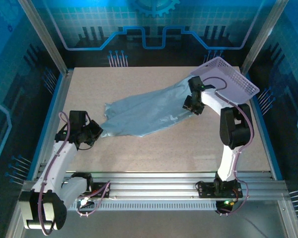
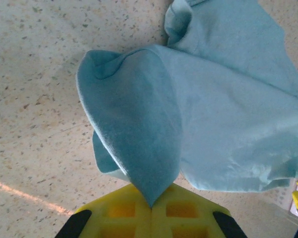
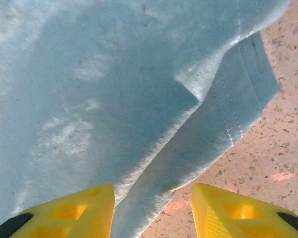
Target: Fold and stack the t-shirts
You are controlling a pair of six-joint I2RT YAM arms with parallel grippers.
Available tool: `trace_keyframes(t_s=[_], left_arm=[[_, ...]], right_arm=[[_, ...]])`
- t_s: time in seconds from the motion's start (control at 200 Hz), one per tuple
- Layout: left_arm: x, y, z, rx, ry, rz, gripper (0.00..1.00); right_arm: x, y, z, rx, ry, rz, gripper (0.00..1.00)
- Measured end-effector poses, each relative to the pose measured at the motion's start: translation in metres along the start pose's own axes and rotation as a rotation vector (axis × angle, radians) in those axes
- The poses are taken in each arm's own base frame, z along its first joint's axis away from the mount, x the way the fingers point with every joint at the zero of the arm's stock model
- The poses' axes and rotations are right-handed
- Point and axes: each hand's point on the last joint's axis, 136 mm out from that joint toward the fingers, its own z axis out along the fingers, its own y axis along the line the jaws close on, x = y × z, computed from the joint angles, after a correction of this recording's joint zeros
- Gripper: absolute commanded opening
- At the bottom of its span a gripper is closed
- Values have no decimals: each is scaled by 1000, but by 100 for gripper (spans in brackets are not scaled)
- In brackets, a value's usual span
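— The speckled table [image 1: 154, 153]?
— It bears one t-shirt [image 1: 144, 111], stretched from eight o'clock toward the lavender basket [image 1: 233, 79] at two o'clock.
— And the fingers?
— The left gripper [image 2: 151, 201] is clamped on the shirt's eight o'clock corner; the right gripper [image 3: 153, 193] stands parted over a hem, possibly touching it.

Blue-tinted overhead view, even light; wrist views bright (right perhaps slightly blurred), soft shadows.
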Motion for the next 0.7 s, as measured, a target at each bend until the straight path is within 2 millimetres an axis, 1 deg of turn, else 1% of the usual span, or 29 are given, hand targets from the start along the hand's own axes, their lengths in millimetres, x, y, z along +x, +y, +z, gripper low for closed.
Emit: trace_keyframes(t_s=[0.18,0.36,0.41,0.535,0.645,0.7], left_arm=[[-2,-1,4,1,3,0,0],[-2,-2,4,1,3,0,0],[-2,-2,4,2,2,0,0],[-2,-3,5,5,1,1,0],[-4,-4,6,4,1,1,0],[-4,-4,7,3,2,1,0]], right_arm=[[7,-6,14,41,47,23,50],[12,-10,33,91,99,50,48],[11,-10,34,101,107,55,42],[5,-2,37,96,102,70,17],[0,4,36,97,80,51,0],[0,4,34,110,71,49,0]])
